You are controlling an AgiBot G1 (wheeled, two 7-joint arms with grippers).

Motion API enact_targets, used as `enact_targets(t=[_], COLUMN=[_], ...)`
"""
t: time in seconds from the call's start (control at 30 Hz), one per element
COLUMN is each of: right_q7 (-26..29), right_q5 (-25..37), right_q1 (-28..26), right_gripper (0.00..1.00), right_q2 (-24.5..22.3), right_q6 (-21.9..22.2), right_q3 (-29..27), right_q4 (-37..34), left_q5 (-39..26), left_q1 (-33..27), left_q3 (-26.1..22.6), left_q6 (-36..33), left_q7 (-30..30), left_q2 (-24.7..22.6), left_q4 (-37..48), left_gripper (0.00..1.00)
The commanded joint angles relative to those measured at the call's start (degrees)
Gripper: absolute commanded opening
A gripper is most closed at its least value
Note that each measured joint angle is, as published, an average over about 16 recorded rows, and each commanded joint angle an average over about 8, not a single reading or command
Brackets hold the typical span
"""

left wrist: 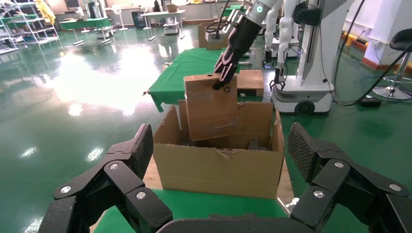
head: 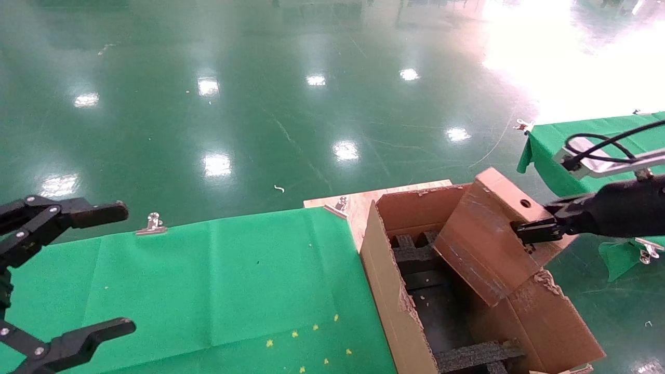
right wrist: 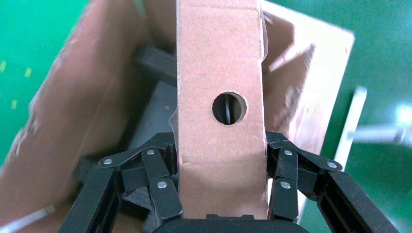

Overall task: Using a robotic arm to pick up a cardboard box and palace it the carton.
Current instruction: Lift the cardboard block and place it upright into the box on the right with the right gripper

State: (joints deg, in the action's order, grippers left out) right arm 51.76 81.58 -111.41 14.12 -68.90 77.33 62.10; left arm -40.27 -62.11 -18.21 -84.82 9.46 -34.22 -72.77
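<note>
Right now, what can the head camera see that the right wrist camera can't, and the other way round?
Of the two, only the head view shows the left pincer waiting open at the table's near left.

Only the right wrist view looks straight into the round hole in the small box's narrow face.

Both show the right pincer shut on the small box, tilted over the big carton with its black foam inside.
</note>
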Motion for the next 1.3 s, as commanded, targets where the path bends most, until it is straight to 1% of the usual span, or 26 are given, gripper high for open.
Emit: enact_targets(t=[0.03, 0.13, 0.23, 0.3, 0.4, 0.67, 0.77, 1.0, 1.17, 1.3], right_q7=[6.4, 14.3, 19.9, 22.4, 23.9, 23.9, 26.5, 35.1, 39.1, 41.4], right_q5=[0.8, 3.1, 4.7, 5.1, 5.2, 6.1, 8.3, 15.3, 18.7, 20.2], right_q1=[1.3, 2.2, 2.8, 3.0, 3.2, 3.3, 3.6, 4.9, 5.8, 6.6], right_gripper=[0.00, 0.00, 0.00, 0.00, 0.00, 0.00, 0.00, 0.00, 0.00, 0.00], right_q2=[-1.4, -2.9, -4.1, -4.7, -5.1, -4.8, -4.6, -3.6, -2.5, -1.5], right_q6=[2.6, 4.9, 6.3, 7.0, 7.6, 8.1, 9.2, 11.7, 13.1, 13.6], right_q3=[0.7, 1.5, 2.1, 2.2, 2.2, 2.3, 2.7, 4.2, 5.0, 5.6], right_q4=[2.4, 6.1, 9.1, 10.6, 11.6, 11.3, 12.1, 14.9, 15.4, 15.6], left_q5=[0.0, 0.0, 0.0, 0.0, 0.0, 0.0, 0.0, 0.0, 0.0, 0.0], left_q1=[0.0, 0.0, 0.0, 0.0, 0.0, 0.0, 0.0, 0.0, 0.0, 0.0], left_q3=[0.0, 0.0, 0.0, 0.0, 0.0, 0.0, 0.0, 0.0, 0.0, -0.1], left_q6=[0.0, 0.0, 0.0, 0.0, 0.0, 0.0, 0.0, 0.0, 0.0, 0.0], left_q7=[0.0, 0.0, 0.0, 0.0, 0.0, 0.0, 0.0, 0.0, 0.0, 0.0], left_q2=[0.0, 0.0, 0.0, 0.0, 0.0, 0.0, 0.0, 0.0, 0.0, 0.0], left_q4=[0.0, 0.0, 0.0, 0.0, 0.0, 0.0, 0.0, 0.0, 0.0, 0.0], left_gripper=[1.00, 1.00, 1.00, 1.00, 1.00, 1.00, 1.00, 1.00, 1.00, 1.00])
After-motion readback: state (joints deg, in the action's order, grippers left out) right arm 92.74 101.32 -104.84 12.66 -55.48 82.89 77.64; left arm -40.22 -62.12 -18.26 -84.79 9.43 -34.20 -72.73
